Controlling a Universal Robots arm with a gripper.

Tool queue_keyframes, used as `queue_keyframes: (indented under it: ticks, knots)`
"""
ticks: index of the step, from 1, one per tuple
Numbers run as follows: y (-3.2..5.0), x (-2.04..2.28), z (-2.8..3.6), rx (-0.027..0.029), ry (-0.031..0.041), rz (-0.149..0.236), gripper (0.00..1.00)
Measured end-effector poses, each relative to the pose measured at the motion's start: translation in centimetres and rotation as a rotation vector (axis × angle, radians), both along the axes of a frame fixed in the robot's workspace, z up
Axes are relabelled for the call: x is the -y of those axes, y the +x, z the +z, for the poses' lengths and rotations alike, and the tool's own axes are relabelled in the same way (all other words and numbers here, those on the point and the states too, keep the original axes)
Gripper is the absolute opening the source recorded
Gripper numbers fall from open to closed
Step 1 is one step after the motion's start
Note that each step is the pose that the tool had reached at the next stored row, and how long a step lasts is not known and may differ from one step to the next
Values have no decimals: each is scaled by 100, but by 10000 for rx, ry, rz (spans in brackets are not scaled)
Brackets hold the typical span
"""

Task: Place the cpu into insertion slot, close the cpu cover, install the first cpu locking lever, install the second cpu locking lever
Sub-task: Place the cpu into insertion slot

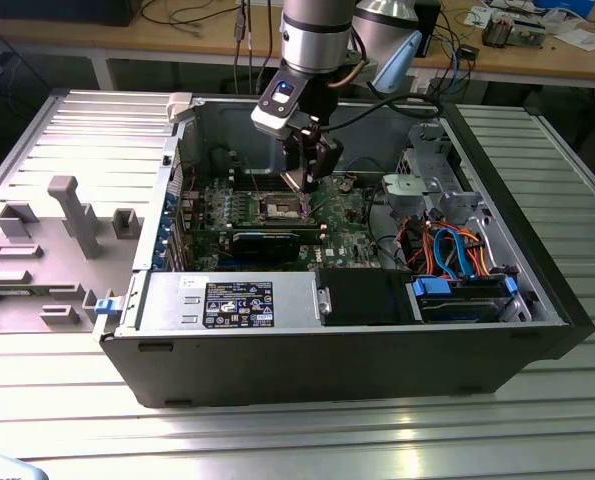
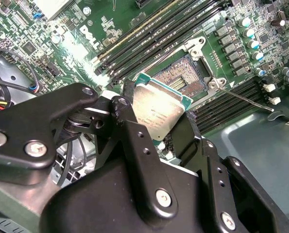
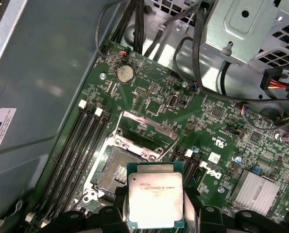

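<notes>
The gripper hangs inside the open computer case, which lies on the slatted metal surface. In both wrist views its black fingers are clamped on two opposite edges of the cpu, so the chip is held with its silvery top facing the cameras. The cpu is in the air above the green motherboard, close to the insertion slot but not seated in it.

In the exterior view the insertion slot sits at about 7 o'clock from the gripper, just beneath it. The slot is bare, and its dark contact field shows inside the metal rim in the second wrist view. The cpu cover is lifted off the slot, on the side away from the cpu. A thin locking lever juts free beside the slot. Long memory slots run alongside the slot.
</notes>
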State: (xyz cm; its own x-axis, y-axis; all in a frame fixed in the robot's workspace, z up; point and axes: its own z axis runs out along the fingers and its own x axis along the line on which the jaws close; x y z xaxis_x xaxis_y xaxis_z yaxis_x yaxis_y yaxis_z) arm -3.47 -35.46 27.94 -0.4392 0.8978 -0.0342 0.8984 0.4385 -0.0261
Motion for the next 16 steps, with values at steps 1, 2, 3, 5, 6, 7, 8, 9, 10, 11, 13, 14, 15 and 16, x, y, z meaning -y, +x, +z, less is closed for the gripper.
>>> queue_keyframes:
  ticks: [1,2,3,5,6,7,8,9,10,11,13,14,15,16]
  knots:
    - [0,0,0,0,-2,-8,55]
    - [0,0,-1,0,-4,-21,55]
    - [0,0,-1,0,-6,-31,55]
    - [0,0,-2,0,-9,-55,55]
    - [0,0,-2,0,-11,-64,55]
    - [0,0,-2,0,-13,-74,55]
    - [0,0,-3,0,-15,-83,55]
    - [0,0,-3,0,-18,-96,55]
    - [0,0,-4,0,-23,-117,55]
    - [0,0,-4,0,-25,-128,55]
    - [0,0,-5,0,-29,-151,55]
    - [0,0,-5,0,-31,-161,55]
    - [0,0,-5,0,-33,-171,55]
    - [0,0,-6,0,-35,-180,55]
